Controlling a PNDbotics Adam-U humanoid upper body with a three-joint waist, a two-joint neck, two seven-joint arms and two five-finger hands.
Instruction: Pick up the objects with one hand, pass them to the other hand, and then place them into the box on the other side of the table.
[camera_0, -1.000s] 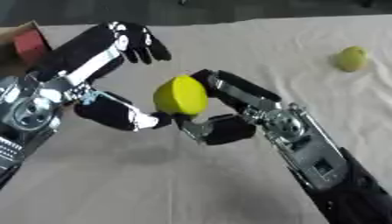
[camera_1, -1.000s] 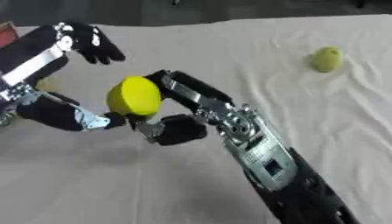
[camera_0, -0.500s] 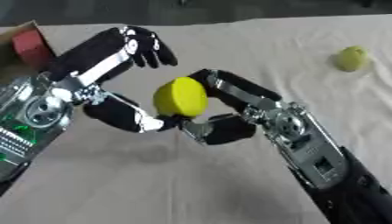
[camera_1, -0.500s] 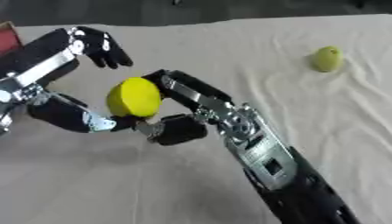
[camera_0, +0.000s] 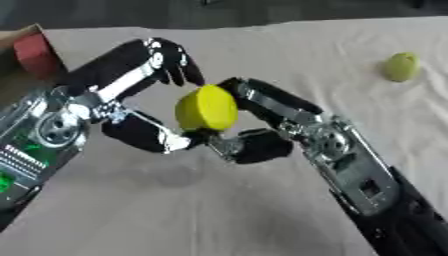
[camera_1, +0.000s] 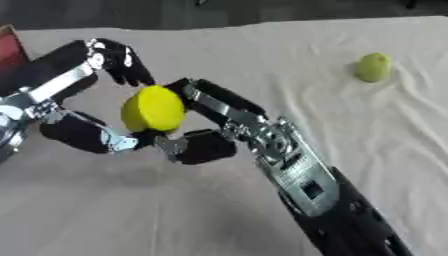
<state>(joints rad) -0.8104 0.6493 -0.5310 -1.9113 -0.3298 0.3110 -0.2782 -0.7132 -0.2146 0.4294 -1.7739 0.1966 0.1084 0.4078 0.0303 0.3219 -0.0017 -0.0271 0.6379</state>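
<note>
Count of items in view:

Yellow cylinder, flat-ended: one (camera_0: 206, 107), off the bench, between the two robot hands.

Yellow-green fruit: one (camera_0: 401, 67), lying on the cloth-covered bench (camera_0: 289, 45) toward the far right, well apart from the cylinder.

Fruit total: one.

Robot hands: two. The left robot hand (camera_0: 144, 75) enters from the left; the right robot hand (camera_0: 262, 120) enters from the lower right.

Box: one, red and brown (camera_0: 35, 52), partly cut off at the far left edge; its contents cannot be made out.

Bench: one, with a single pale cloth over it.
</note>
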